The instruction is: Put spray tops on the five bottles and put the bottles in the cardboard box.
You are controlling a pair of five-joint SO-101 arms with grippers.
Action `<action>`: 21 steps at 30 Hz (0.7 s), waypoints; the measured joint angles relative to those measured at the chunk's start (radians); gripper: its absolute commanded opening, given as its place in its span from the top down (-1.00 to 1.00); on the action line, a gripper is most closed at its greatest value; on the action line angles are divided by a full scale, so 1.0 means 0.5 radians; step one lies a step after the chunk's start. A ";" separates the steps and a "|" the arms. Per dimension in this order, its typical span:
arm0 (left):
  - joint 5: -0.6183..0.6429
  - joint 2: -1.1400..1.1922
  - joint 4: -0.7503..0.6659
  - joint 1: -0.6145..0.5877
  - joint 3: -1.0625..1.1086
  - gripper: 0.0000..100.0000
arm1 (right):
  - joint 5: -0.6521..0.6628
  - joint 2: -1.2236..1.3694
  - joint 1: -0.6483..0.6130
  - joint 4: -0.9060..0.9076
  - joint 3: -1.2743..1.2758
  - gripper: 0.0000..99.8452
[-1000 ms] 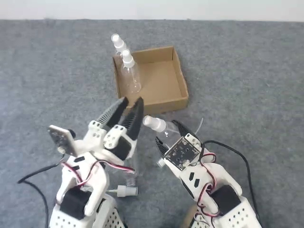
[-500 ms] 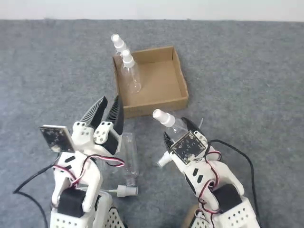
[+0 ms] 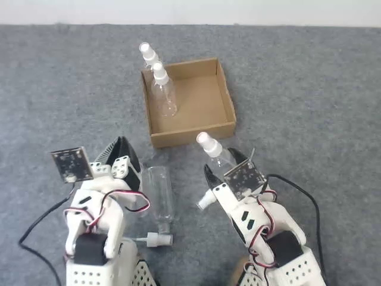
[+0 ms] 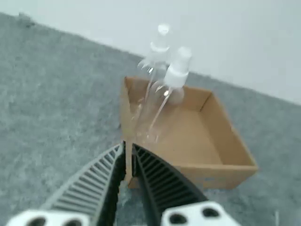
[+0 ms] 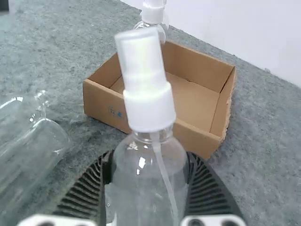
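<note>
My right gripper [image 3: 223, 165] is shut on a clear bottle [image 5: 146, 160] with a white spray top [image 5: 143, 80], held tilted just in front of the cardboard box [image 3: 199, 104]. Two capped bottles [image 3: 162, 89] stand in the box's far left corner, and the left wrist view shows those two bottles [image 4: 164, 80] too. A capless bottle [image 3: 161, 193] lies on the carpet between the arms. My left gripper [image 4: 128, 160] is shut and empty, drawn back near its base, left of the lying bottle.
A loose spray top [image 3: 156, 239] with its tube lies by the left arm's base. A small white piece [image 3: 203, 202] sits beside the right arm. Grey carpet lies open around the box [image 5: 197, 94], whose right half holds nothing.
My left gripper pulled back and left from near the box and its fingers closed. My right gripper carried the capped bottle a little closer to the box.
</note>
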 measured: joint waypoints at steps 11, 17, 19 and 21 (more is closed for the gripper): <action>0.000 0.000 0.000 -0.012 0.252 0.98 | -0.034 -0.003 0.000 0.000 0.009 0.96; -0.083 0.000 0.003 -0.037 0.270 0.98 | -0.034 -0.003 0.006 -0.249 0.153 0.97; -0.184 0.000 0.003 -0.043 0.270 0.98 | -0.034 0.000 0.000 -0.301 0.157 0.97; -0.258 0.000 0.006 -0.043 0.270 0.98 | -0.034 0.000 0.000 -0.319 0.157 0.97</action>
